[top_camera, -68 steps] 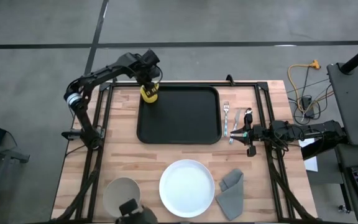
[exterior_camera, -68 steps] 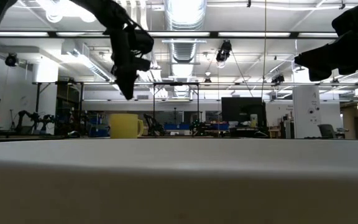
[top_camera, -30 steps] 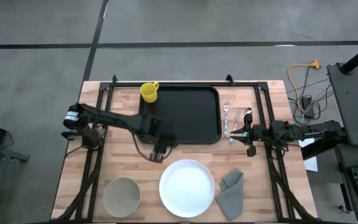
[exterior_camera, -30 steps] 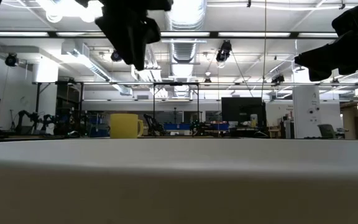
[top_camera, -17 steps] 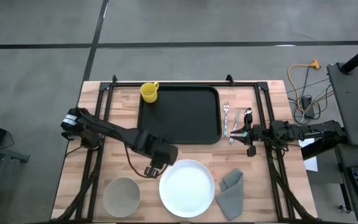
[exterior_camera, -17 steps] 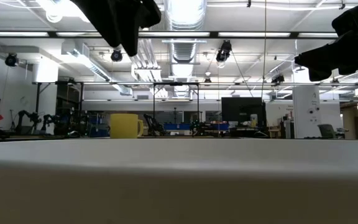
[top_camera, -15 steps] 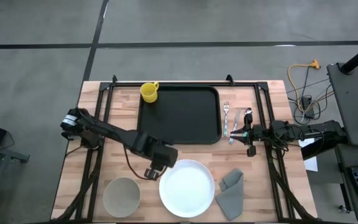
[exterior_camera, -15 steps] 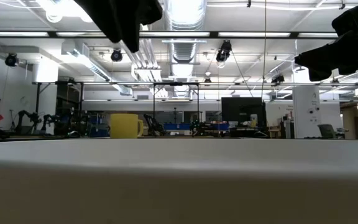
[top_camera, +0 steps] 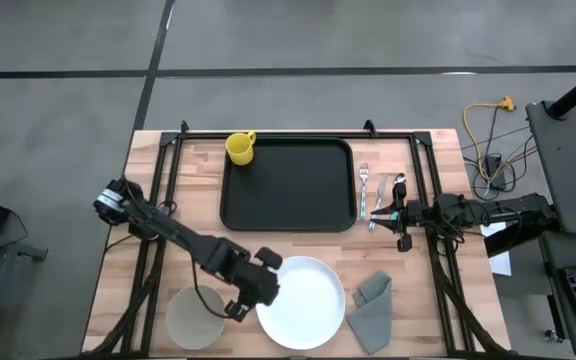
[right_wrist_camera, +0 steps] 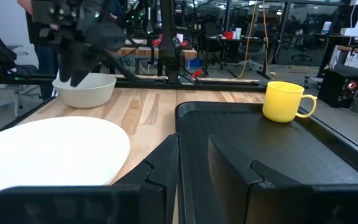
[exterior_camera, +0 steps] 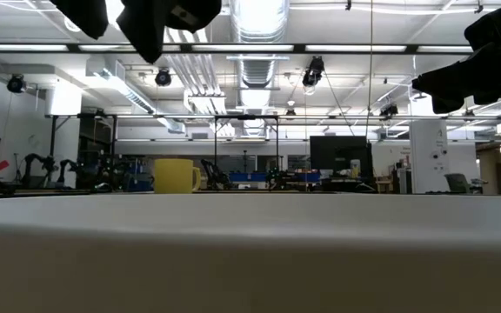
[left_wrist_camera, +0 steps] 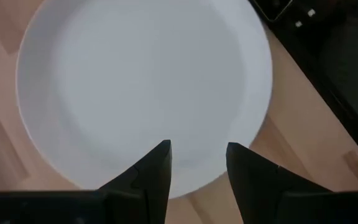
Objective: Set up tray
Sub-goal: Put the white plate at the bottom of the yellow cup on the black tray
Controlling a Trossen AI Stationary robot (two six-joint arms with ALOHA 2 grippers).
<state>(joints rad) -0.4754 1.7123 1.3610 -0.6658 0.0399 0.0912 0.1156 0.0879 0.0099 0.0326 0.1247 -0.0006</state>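
The black tray (top_camera: 288, 185) lies at the table's far middle, and a yellow mug (top_camera: 240, 148) stands upright on its far left corner. The round white plate (top_camera: 303, 300) rests on the wood near the near edge. My left gripper (top_camera: 266, 272) hovers open above the plate's left rim (left_wrist_camera: 166, 186), its fingers (left_wrist_camera: 157, 168) clear of it; the low view shows this gripper (exterior_camera: 159, 22) high above the table. My right gripper (top_camera: 393, 213) waits open at the table's right side, level with the tray (right_wrist_camera: 260, 155) and pointing across it.
A pale bowl (top_camera: 196, 312) sits at the near left corner, beside the left arm. A folded grey napkin (top_camera: 373, 305) lies right of the plate. A fork (top_camera: 364, 190) and knife (top_camera: 398, 185) lie between the tray and the right gripper. Bare wood lies left of the tray.
My left gripper has travelled toward the table's near edge, from beside the tray's far left corner to above the plate's left rim, turning toward the plate. The mug, tray and plate have stayed put.
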